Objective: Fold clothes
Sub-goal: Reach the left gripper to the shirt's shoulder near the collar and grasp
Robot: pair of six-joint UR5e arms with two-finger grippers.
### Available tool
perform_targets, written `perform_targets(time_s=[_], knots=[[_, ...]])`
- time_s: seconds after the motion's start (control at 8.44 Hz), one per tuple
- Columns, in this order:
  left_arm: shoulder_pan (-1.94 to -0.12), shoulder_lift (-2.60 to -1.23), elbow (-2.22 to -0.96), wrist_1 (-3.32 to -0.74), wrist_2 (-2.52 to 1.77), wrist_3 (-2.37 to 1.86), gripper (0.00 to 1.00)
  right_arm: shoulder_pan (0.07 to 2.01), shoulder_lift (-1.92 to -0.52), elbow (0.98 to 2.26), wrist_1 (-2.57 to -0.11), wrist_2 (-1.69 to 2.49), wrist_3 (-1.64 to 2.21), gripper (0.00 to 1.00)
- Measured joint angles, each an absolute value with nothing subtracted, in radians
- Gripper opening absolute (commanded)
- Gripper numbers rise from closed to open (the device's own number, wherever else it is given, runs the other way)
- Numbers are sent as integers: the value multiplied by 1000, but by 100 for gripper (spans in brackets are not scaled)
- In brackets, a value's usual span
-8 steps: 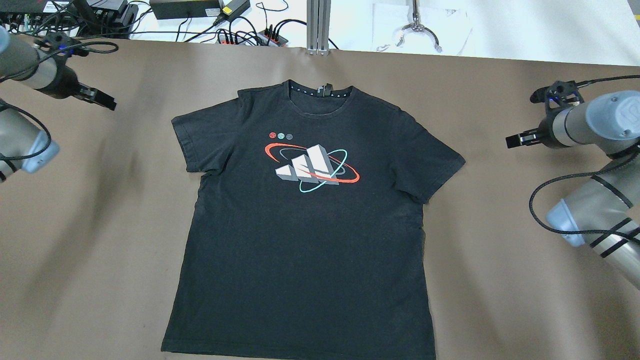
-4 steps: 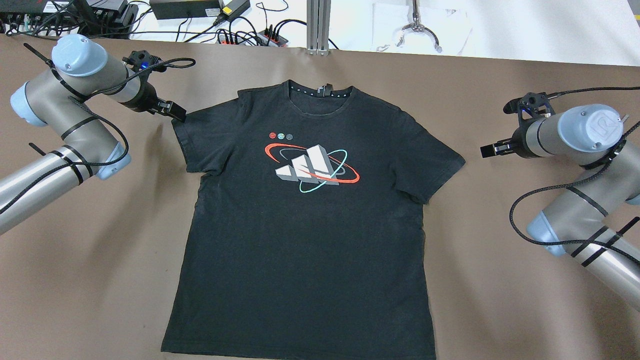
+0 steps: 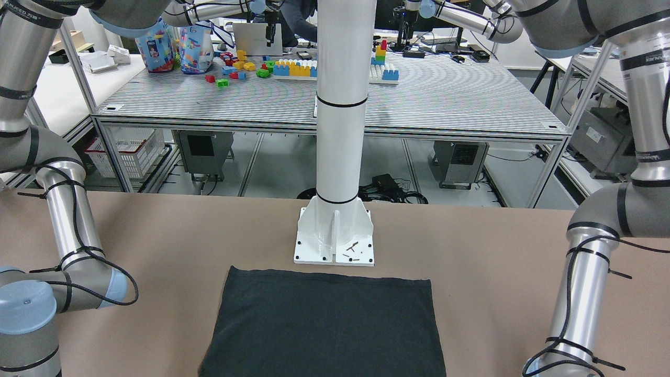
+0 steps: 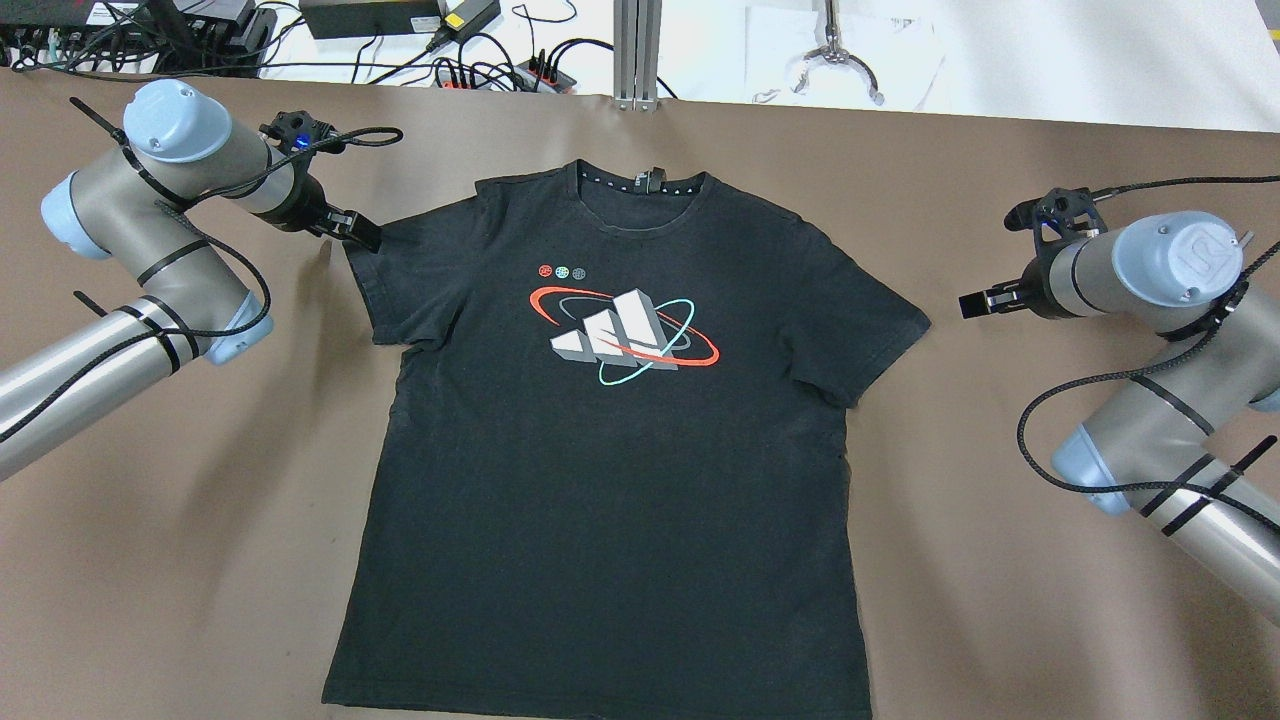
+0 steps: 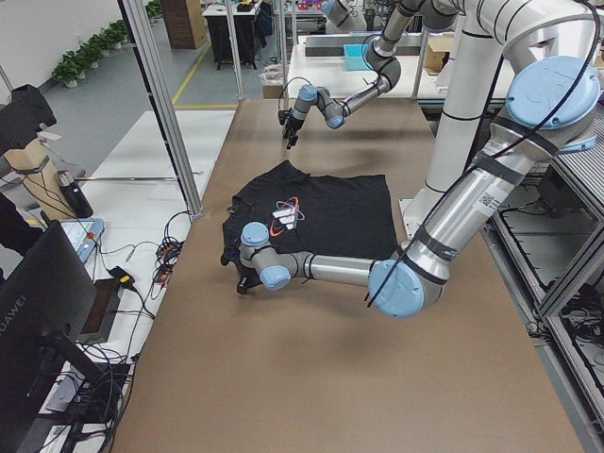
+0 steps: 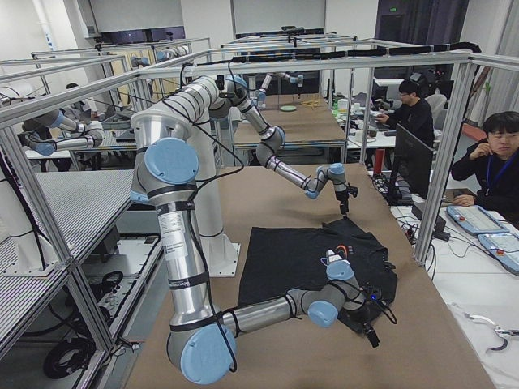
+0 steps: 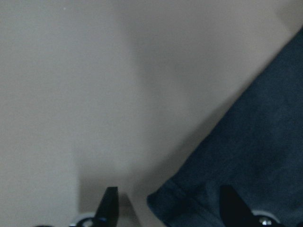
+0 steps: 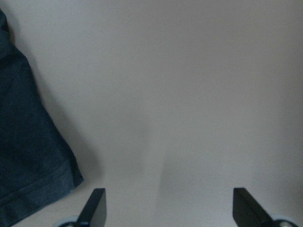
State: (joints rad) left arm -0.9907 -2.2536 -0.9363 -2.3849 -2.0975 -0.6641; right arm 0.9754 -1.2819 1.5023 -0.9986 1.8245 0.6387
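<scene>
Lying flat, print up, at the middle of the brown surface, the black T-shirt is not yet folded. The left fingers, spread apart, straddle one sleeve corner. The right fingers, also apart, hover just beside the other sleeve. The next move, I'd guess, is clamping both hems and carrying them inward.

HUAWEI runs vertically on the dark monitor; a letter R marks the blue joint cap of the right arm; that arm's upper band reads partly, ending "NEED"; the clothes carry a three-bar emblem.
</scene>
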Motion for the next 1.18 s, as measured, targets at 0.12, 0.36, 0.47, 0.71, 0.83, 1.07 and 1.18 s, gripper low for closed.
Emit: perform_targets(time_s=[0.12, 0.36, 0.47, 0.71, 0.83, 1.07, 1.18], knots=[[-989, -2254, -935, -2385, -2097, -664, 44, 973, -1282, 1502, -999, 1823, 639, 94], [-989, -2253, -936, -2385, -2097, -665, 0, 970, -1283, 1502, -999, 1823, 640, 94], [-989, -2253, -937, -2385, -2098, -666, 0, 970, -1284, 1502, -998, 1822, 640, 94], [-992, -2253, -941, -2386, -2100, -668, 0, 970, -1284, 1502, -998, 1822, 640, 94], [-994, -2255, -944, -2387, -2103, -673, 0, 970, -1284, 1502, -997, 1822, 639, 94], [-998, -2262, -974, -2387, -2106, -732, 0, 969, -1284, 1502, -997, 1821, 639, 94], [-997, -2263, -1009, -2385, -2106, -789, 0, 969, -1284, 1503, -997, 1821, 640, 94]])
